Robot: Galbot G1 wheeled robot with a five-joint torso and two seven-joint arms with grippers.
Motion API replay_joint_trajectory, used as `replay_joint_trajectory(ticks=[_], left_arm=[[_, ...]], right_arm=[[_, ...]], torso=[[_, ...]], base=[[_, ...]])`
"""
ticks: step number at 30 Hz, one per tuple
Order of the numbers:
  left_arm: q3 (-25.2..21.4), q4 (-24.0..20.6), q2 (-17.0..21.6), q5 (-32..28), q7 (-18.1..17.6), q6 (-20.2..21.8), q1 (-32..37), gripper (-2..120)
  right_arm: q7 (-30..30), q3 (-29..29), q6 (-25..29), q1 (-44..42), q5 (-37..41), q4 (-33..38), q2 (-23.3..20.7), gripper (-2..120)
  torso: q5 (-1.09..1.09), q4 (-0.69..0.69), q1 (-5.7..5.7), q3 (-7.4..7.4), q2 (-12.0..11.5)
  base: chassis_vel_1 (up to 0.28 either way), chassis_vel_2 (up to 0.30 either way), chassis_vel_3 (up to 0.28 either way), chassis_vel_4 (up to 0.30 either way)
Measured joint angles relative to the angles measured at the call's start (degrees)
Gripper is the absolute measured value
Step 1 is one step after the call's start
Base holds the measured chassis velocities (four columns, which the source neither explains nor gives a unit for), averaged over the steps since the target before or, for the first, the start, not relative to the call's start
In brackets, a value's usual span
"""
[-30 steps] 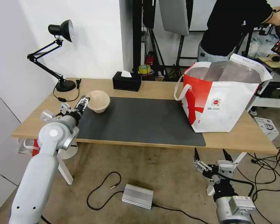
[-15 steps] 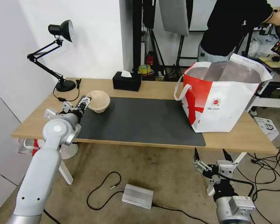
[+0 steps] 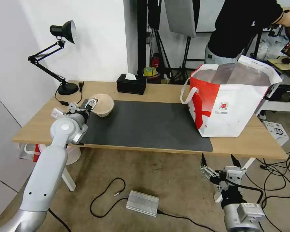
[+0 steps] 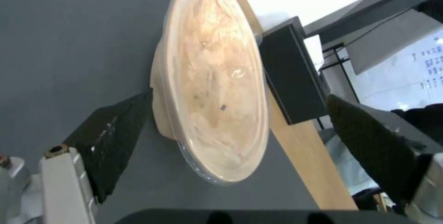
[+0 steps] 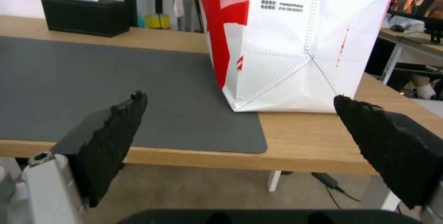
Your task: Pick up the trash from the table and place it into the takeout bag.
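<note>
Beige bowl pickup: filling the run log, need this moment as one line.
left gripper: open, straddling beige pulp bowl on mat | right gripper: open, in front of table edge | takeout bag: upright

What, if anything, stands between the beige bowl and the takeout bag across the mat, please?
Nothing visible does. The left gripper is open at the beige pulp bowl, and from the bowl to the takeout bag lies only bare dark mat. The tissue box sits behind that path.
</note>
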Motion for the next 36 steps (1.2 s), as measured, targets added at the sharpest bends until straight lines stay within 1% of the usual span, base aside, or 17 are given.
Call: replay_joint_trajectory(ticks=[8, 36], left_arm=[[0.8, 1.6, -0.4, 0.8, 0.1, -0.1, -0.8, 100], [2.1, 4.7, -0.5, 1.7, 0.0, 0.1, -2.6, 100]], right_arm=[[0.0, 0.0, 0.0, 0.0, 0.0, 0.0, 0.0, 100], [0.0, 0.0, 0.0, 0.0, 0.0, 0.0, 0.0, 100]], torso=[[0.0, 0.0, 0.0, 0.0, 0.0], [0.0, 0.0, 0.0, 0.0, 0.0]], base=[[0.0, 0.0, 0.0, 0.0], [0.0, 0.0, 0.0, 0.0]])
